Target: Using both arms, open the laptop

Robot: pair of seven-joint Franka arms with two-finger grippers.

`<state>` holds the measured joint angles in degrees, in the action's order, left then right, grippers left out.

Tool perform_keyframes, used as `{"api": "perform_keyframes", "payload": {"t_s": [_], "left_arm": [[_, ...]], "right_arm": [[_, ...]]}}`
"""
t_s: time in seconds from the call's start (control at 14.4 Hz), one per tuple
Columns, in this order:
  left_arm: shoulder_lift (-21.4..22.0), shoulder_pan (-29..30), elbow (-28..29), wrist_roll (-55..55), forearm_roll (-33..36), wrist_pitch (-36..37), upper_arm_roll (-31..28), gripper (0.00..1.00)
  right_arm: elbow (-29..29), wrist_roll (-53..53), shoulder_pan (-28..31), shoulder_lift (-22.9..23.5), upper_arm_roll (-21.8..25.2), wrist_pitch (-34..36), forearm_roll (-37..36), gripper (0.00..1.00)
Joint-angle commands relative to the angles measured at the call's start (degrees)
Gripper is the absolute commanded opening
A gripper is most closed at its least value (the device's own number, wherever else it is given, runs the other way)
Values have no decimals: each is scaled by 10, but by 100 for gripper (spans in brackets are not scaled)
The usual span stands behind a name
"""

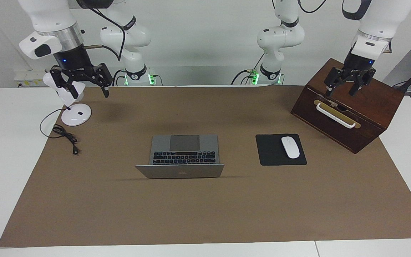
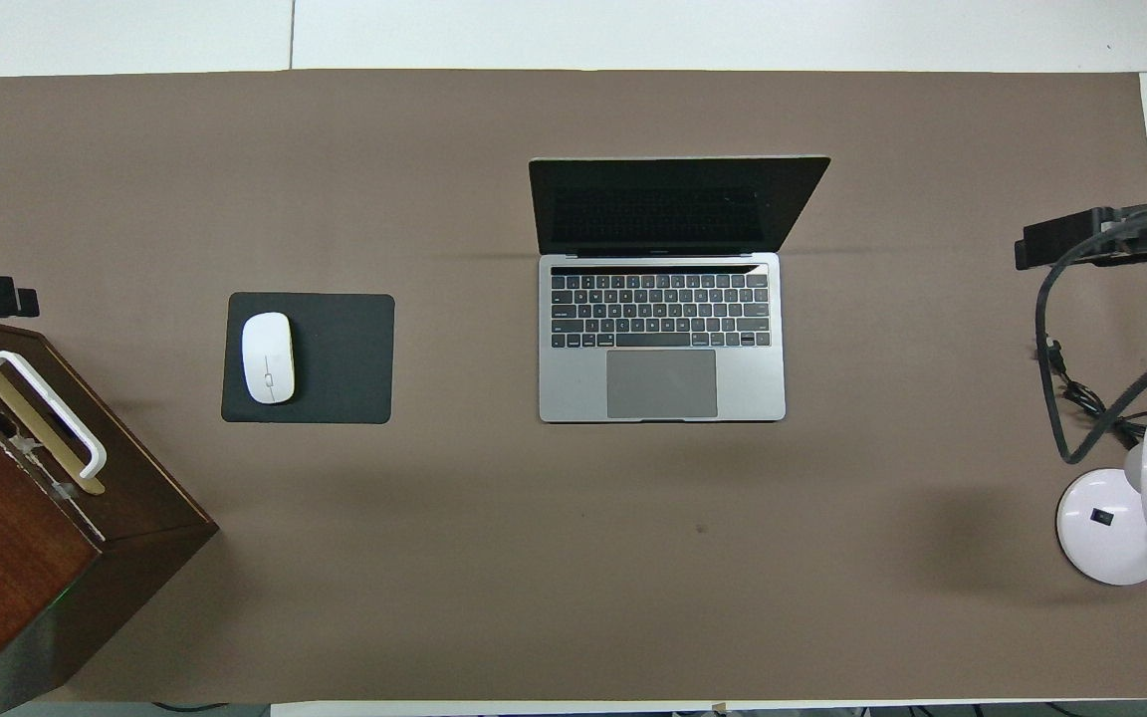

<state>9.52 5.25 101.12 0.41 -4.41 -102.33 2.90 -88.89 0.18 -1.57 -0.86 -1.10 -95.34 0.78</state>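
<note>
The left gripper [image 1: 346, 87] hangs spread wide over the wooden box [image 1: 366, 107]; the right gripper [image 1: 81, 84], likewise splayed and empty, is off to the side of the desk lamp [image 1: 70, 103]. Between them, well apart from both (lid already raised), sits the laptop [image 1: 184, 153] mid-table.
</note>
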Motion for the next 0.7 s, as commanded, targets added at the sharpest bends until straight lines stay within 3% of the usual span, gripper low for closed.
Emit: {"api": "perform_keyframes", "payload": {"t_s": [0.0,0.35,0.63], "left_arm": [[-42,-1,-74,0,26,50,7,100],[-85,-1,-141,0,26,113,9,100],[-78,1,-114,1,30,104,10,100]], "right_arm": [[-39,-34,14,-24,-4,-25,0,99],[-38,-90,15,-24,-3,-21,-7,100],[-46,-106,22,-31,-4,-20,-13,100]]}}
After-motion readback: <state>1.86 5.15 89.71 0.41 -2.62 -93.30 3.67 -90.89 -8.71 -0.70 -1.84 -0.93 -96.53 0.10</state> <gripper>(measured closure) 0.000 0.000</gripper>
